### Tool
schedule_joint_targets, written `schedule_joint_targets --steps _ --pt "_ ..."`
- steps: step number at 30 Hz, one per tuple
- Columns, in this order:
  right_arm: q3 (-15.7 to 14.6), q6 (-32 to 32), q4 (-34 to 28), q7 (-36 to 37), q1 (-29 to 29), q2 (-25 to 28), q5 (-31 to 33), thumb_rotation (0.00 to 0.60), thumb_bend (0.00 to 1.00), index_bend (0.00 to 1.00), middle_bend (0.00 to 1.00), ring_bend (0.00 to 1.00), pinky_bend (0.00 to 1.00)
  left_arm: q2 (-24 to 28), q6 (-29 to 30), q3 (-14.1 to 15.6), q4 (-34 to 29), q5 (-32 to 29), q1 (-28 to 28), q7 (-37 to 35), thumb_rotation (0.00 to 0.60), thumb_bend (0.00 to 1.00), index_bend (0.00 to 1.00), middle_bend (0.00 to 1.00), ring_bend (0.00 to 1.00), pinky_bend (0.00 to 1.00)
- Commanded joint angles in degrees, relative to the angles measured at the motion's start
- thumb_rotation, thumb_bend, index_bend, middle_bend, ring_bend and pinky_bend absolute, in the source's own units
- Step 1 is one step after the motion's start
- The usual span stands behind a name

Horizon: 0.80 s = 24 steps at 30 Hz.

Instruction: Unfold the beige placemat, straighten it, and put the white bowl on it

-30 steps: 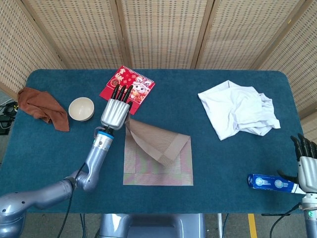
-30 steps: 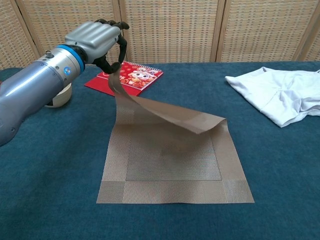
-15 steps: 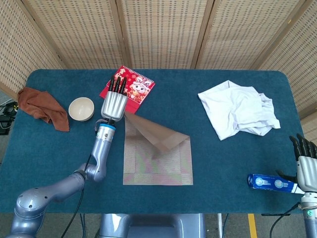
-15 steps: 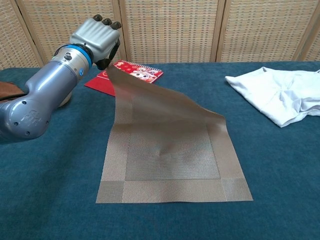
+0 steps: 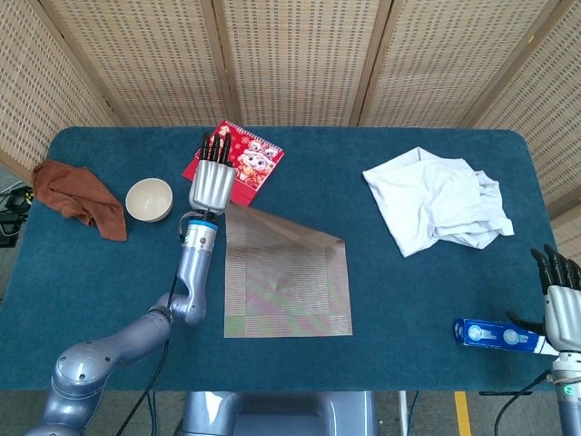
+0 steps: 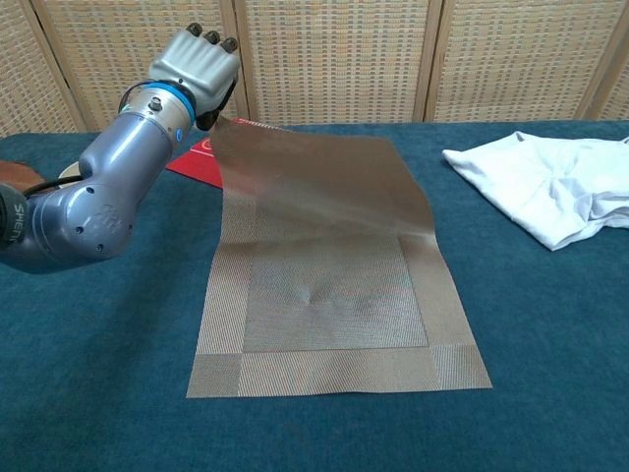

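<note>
The beige placemat [image 5: 286, 272] lies mid-table, nearly unfolded. Its near half rests flat, and its far half [image 6: 314, 187] is still raised off the cloth. My left hand [image 5: 211, 177] pinches the mat's far left corner and holds it up in front of the red booklet; in the chest view the left hand [image 6: 197, 74] is at the upper left. The white bowl [image 5: 149, 199] stands upright to the left of that hand, apart from it. My right hand [image 5: 563, 300] is at the table's near right edge, fingers extended and apart, holding nothing.
A red booklet [image 5: 243, 153] lies just beyond the mat's lifted corner. A brown cloth [image 5: 77, 195] sits at the far left and a crumpled white cloth [image 5: 440, 200] at the right. A blue packet [image 5: 490, 333] lies by my right hand.
My left hand has carried the mat's corner away from me toward the booklet, and the folded-over flap has opened out almost to full length. The right hand has not moved.
</note>
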Motion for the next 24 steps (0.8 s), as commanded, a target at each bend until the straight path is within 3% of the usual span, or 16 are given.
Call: schedule_joint_targets --steps 1,5,9,17,20,24 --pt "0.0 0.0 0.0 0.1 0.0 0.0 0.0 0.6 0.21 0.07 0.0 0.0 0.0 -1.0 -1.2 -0.4 1.6 -1.4 -0.9 0.5 0.6 0.38 0.39 0.0 0.0 0.0" --pt "-0.1 0.2 -0.1 0.0 -0.1 0.1 -0.2 0.6 0.21 0.07 0.0 0.0 0.0 -2.2 -2.9 -1.6 4.3 -5.8 -1.8 8.4 0.6 0.35 0.4 0.0 0.0 0.0" --pt "0.0 0.2 -0.1 0.0 -0.1 0.1 -0.1 0.6 0.21 0.07 0.0 0.0 0.0 -2.8 -3.4 -3.7 4.0 -10.9 -2.6 15.5 0.6 0.35 0.31 0.0 0.0 0.0" --pt "-0.1 0.2 -0.2 -0.3 -0.1 0.0 -0.3 0.6 0.21 0.07 0.0 0.0 0.0 -2.2 -2.2 -2.8 2.5 -12.2 -2.1 16.8 0.6 0.39 0.26 0.0 0.0 0.0" --pt "-0.1 0.4 -0.4 -0.2 -0.1 0.1 -0.4 0.6 0.21 0.07 0.0 0.0 0.0 -1.9 -1.9 -1.8 1.9 -11.4 -1.7 15.3 0.6 0.45 0.24 0.0 0.0 0.0" --pt "-0.1 0.4 -0.5 0.1 -0.2 0.2 -0.4 0.6 0.21 0.07 0.0 0.0 0.0 -1.4 -1.5 -1.0 0.2 -11.1 -0.8 12.9 0.6 0.45 0.2 0.0 0.0 0.0"
